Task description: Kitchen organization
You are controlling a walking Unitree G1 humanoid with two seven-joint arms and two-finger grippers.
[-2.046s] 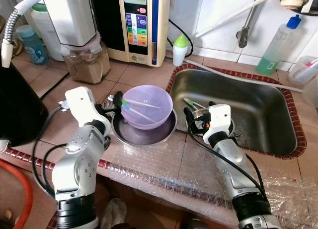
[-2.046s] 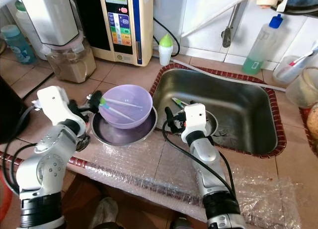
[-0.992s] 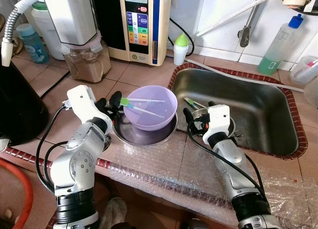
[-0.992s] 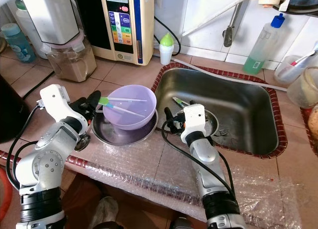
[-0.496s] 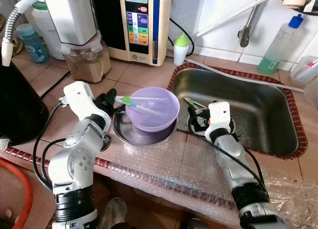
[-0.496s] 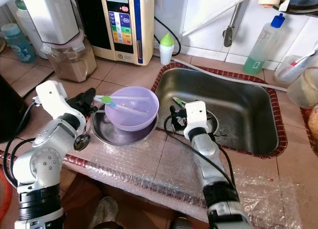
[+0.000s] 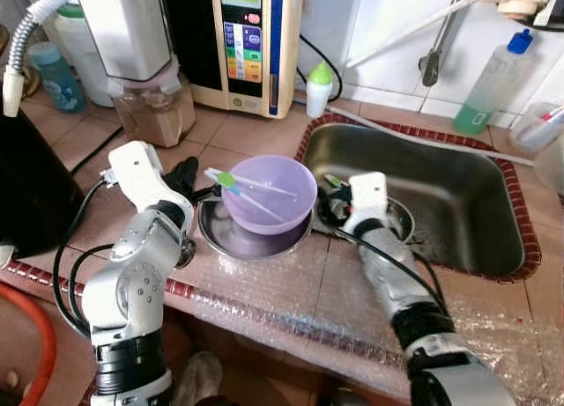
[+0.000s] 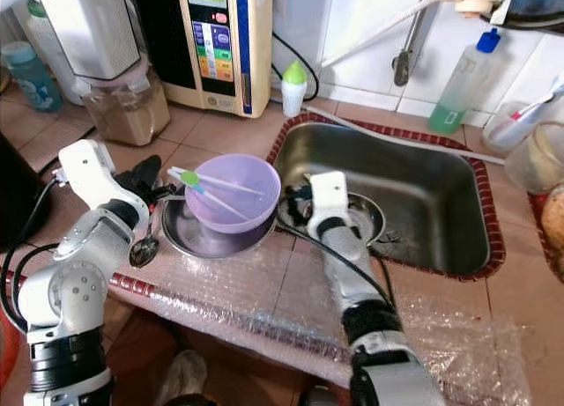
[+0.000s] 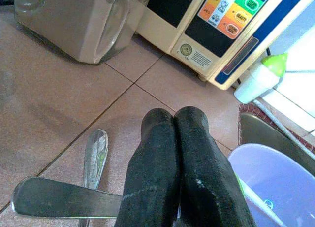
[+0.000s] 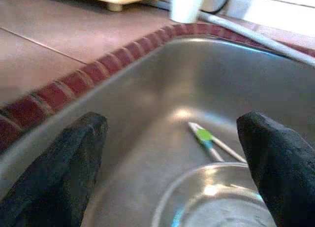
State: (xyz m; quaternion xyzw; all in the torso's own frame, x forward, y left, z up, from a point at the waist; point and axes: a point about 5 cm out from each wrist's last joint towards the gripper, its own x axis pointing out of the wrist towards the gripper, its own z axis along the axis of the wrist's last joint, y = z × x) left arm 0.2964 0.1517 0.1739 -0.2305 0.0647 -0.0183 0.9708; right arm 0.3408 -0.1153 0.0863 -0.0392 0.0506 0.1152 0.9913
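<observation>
A purple bowl (image 7: pixel 273 199) with two green-tipped white sticks (image 7: pixel 251 186) in it sits in a shallow steel pan (image 7: pixel 220 239) on the tiled counter, left of the sink (image 7: pixel 458 195). My left gripper (image 7: pixel 189 173) is just left of the bowl's rim, fingers pressed shut (image 9: pixel 173 119) with nothing seen between them. A flat steel handle (image 9: pixel 64 202) lies under them. My right gripper (image 7: pixel 328 203) hangs open (image 10: pixel 172 133) inside the sink by its left rim, above a green-tipped stick (image 10: pixel 204 136) and a round steel dish (image 10: pixel 216 197).
A spoon (image 9: pixel 94 153) lies on the tiles beside the left gripper. Behind stand a jar of brown powder (image 7: pixel 159 111), a white control-panel appliance (image 7: pixel 251 45) and a small green-capped bottle (image 7: pixel 319 87). A black appliance (image 7: pixel 26 195) blocks the left. Bubble wrap (image 7: pixel 291 300) covers the front edge.
My right arm has swung left, bringing its gripper to the sink's left rim near the bowl. The bowl shifted slightly right and tilted, and now sits level. The left gripper drew back a little.
</observation>
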